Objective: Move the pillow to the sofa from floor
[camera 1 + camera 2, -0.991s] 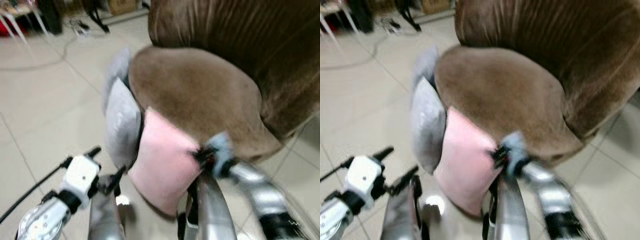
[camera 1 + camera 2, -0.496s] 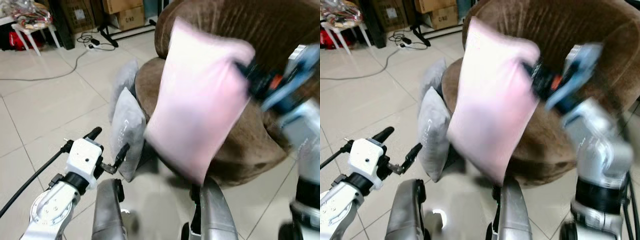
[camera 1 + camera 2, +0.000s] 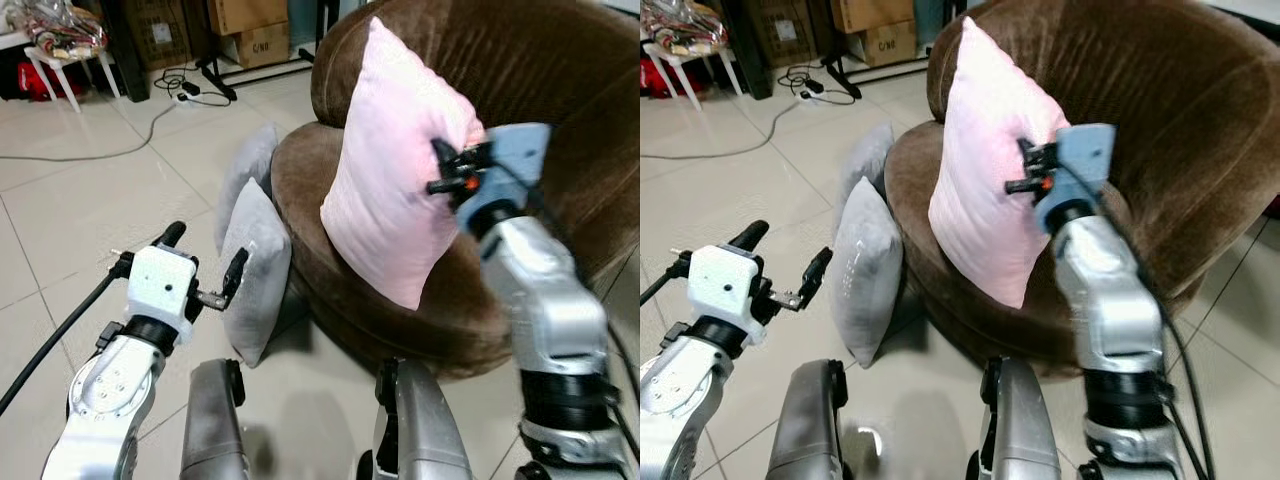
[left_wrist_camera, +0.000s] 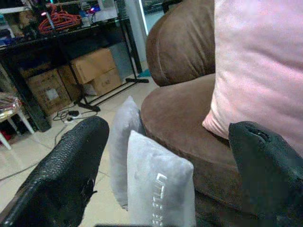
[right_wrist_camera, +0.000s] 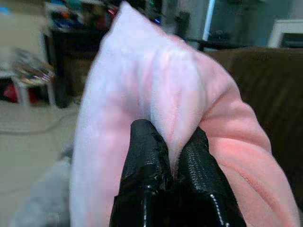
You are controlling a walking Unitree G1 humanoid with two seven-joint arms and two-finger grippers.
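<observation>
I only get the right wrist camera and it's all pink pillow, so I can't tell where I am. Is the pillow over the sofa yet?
Observer: Yes. The right gripper holds the pink pillow upright over the seat of the sofa.
Operator: Is it touching the seat?
Observer: I can't tell. Its lower corner hangs low, near the seat's front edge.
Operator: What's my other hand doing?
Observer: The left gripper is open and holds nothing. It is next to two grey pillows that stand on the floor, leaning on the sofa.
</observation>
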